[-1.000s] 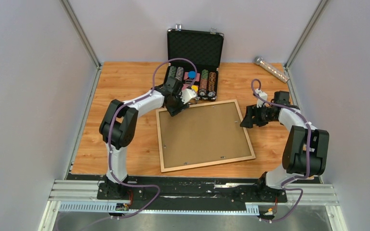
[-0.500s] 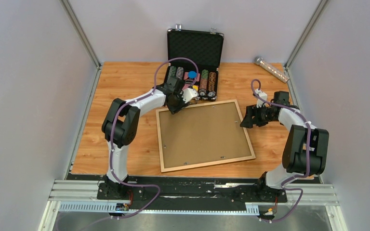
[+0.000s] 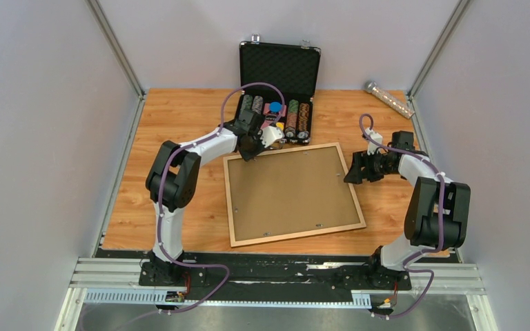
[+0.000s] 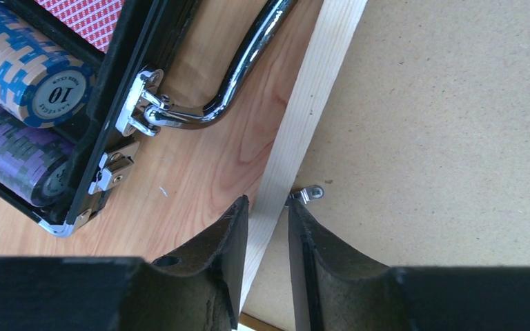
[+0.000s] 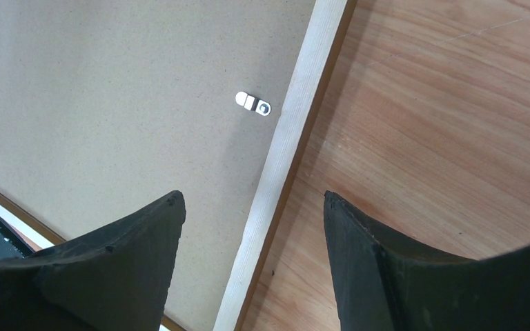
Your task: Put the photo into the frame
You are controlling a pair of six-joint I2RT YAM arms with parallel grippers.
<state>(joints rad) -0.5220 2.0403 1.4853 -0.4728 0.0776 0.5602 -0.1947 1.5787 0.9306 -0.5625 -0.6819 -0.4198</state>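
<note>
Frame (image 3: pixel 299 234) lies face down. Left gripper (image 4: pixel 268 203) is narrow astride its far-left rail, case (image 4: pixel 121 89) close alongside; whether it pinches is unclear. Right gripper (image 5: pixel 252 196) is wide astride the right rail, bare table (image 5: pixel 442 138) outside.

An open black case (image 3: pixel 279 65) stands at the middle of the desk's (image 3: pixel 179 117) far edge, lid upright. Its tray is packed with rows of striped poker chips (image 3: pixel 293 118), and its chrome handle (image 4: pixel 248 62) faces the near side. A clear tube (image 3: pixel 389 99) lies slanted in the far right corner.

One frame (image 5: pixel 279 165), one case (image 3: pixel 279 69) — perhaps one tube (image 3: pixel 388 98).
</note>
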